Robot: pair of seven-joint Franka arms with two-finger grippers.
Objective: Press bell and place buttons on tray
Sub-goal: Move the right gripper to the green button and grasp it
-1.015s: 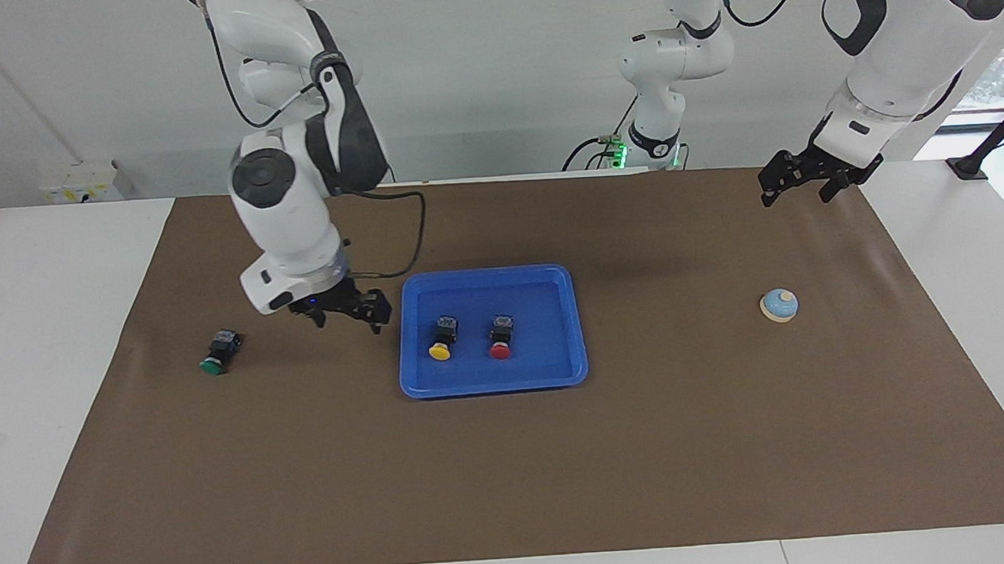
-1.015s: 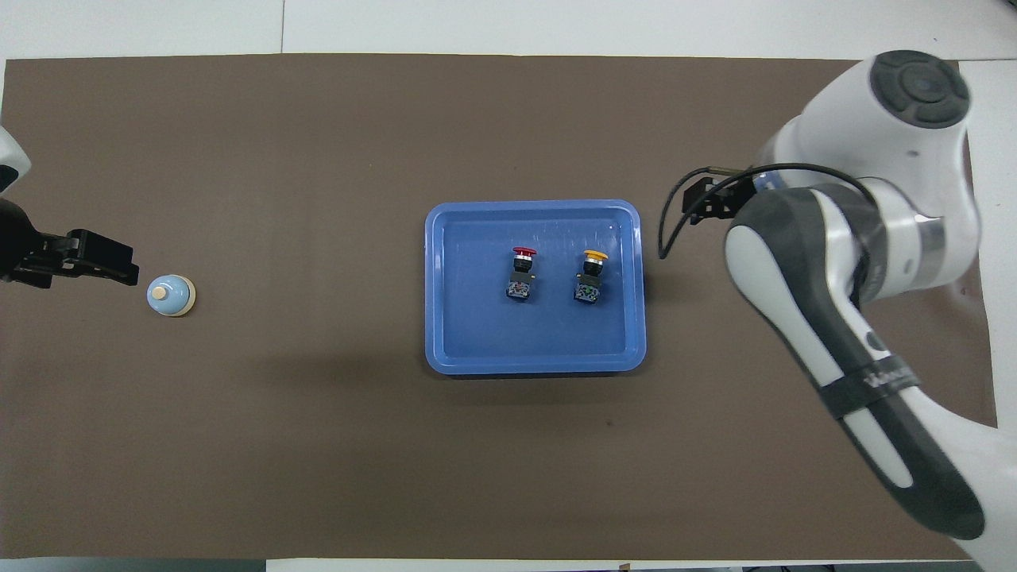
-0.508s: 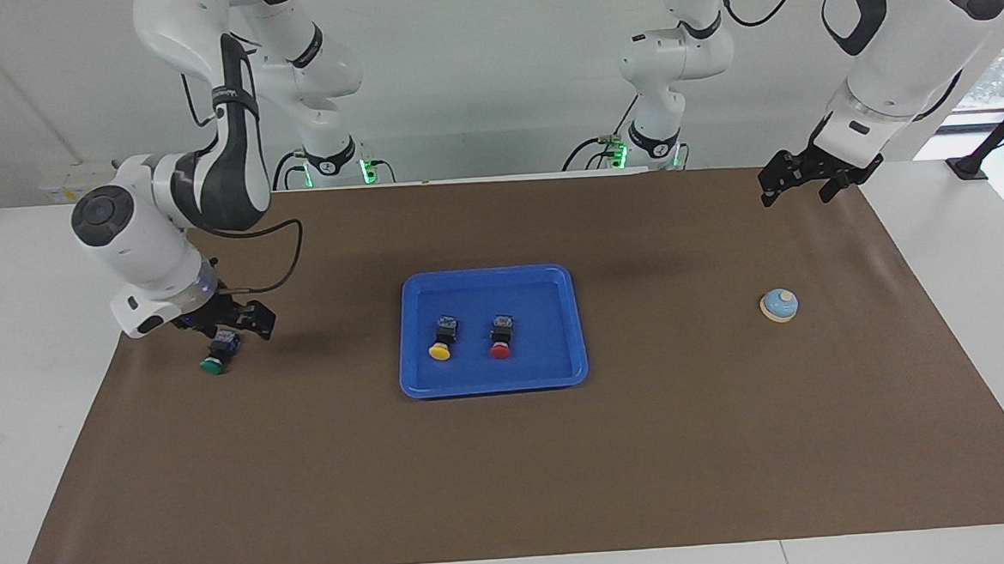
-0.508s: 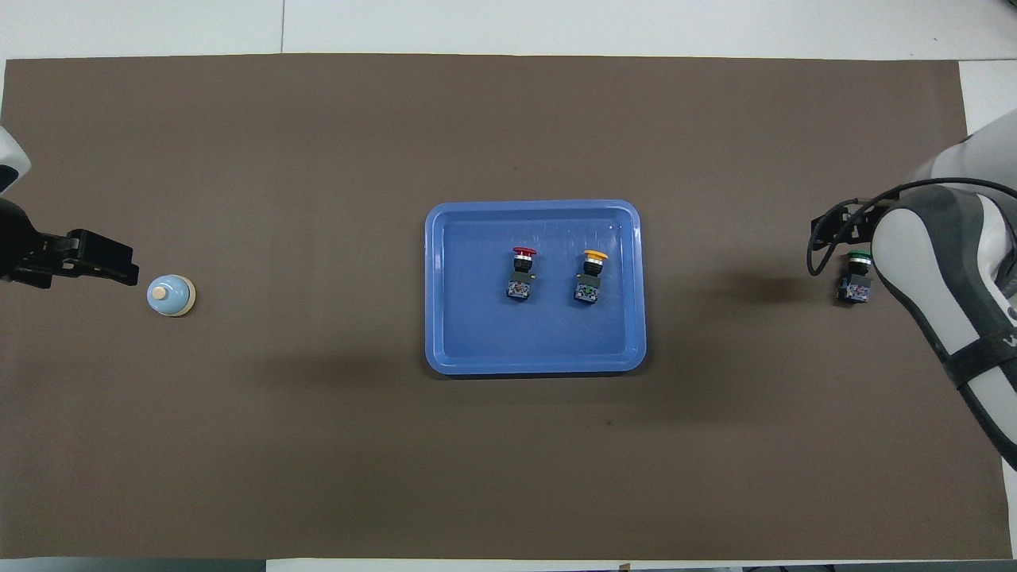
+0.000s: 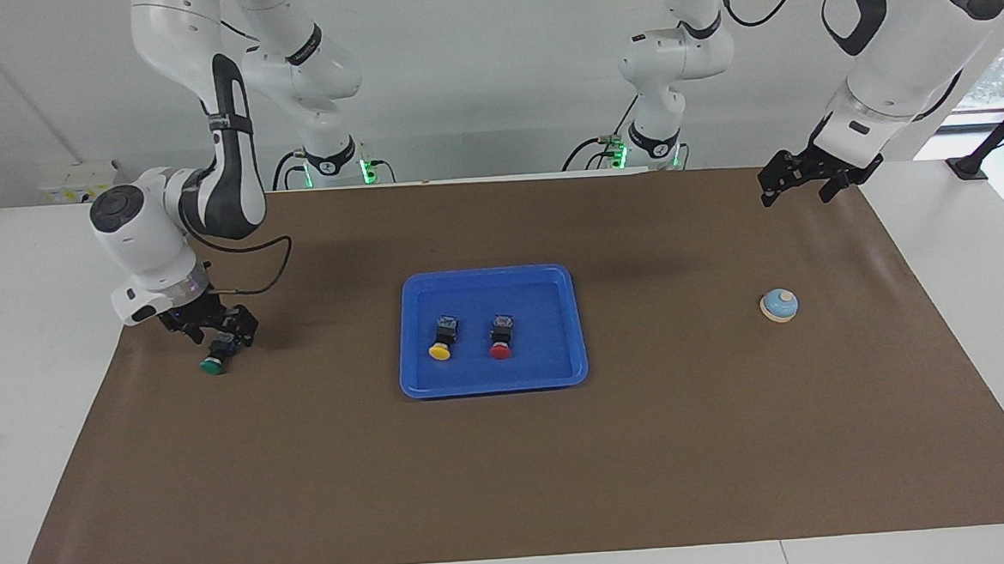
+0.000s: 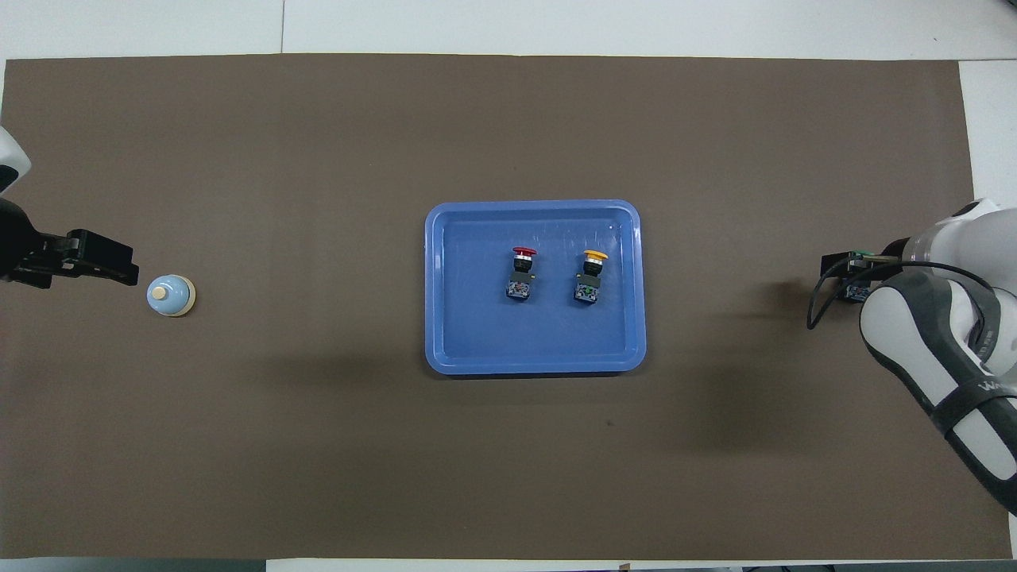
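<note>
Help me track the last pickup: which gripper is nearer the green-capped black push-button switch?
Right. The right gripper is open, down at the green-capped black push-button switch on the brown mat. The left gripper waits open at the table's left-arm end, near the light blue bell.

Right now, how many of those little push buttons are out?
3. The yellow button and red button lie in the blue tray; the green button lies on the mat under the right gripper.

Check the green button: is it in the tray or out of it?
Out. The green button lies on the brown mat toward the right arm's end, apart from the blue tray, under the right claw.
</note>
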